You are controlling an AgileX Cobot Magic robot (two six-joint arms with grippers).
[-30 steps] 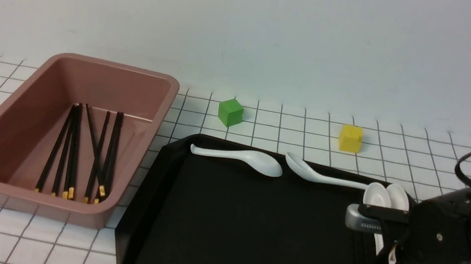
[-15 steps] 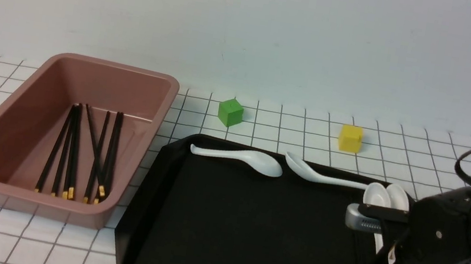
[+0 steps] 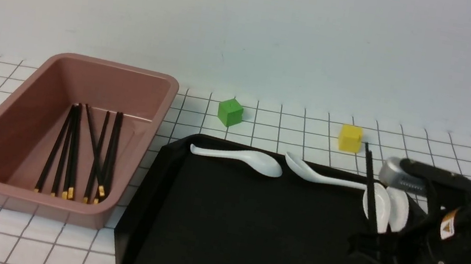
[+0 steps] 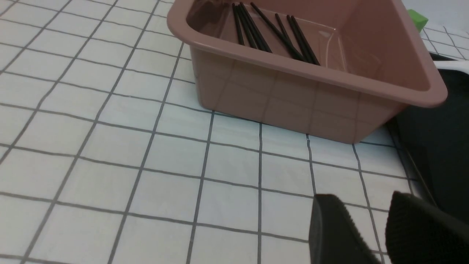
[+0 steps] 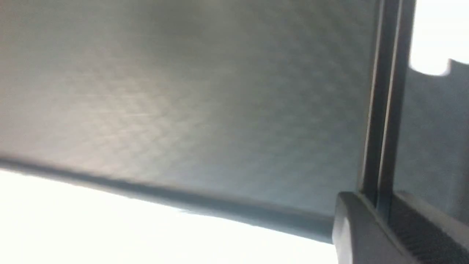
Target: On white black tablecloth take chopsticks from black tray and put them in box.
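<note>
- We see a plain wall [image 3: 252, 26] filling the upper part of the front view, from the left edge to the right edge.
- Its colour is a pale off-white with a cool, faintly bluish-grey cast, slightly darker toward the upper left corner.
- A few faint specks mark its surface in the upper left of the frame; otherwise it is smooth and bare.
- The wall meets the table along a straight horizontal line just above mid-height, where the checked tablecloth [image 3: 450, 147] begins.
- The light is soft and even, and we see only weak, diffuse shadows on the cloth.
- In the right wrist view the lower left of the frame is washed out to bright white.
</note>
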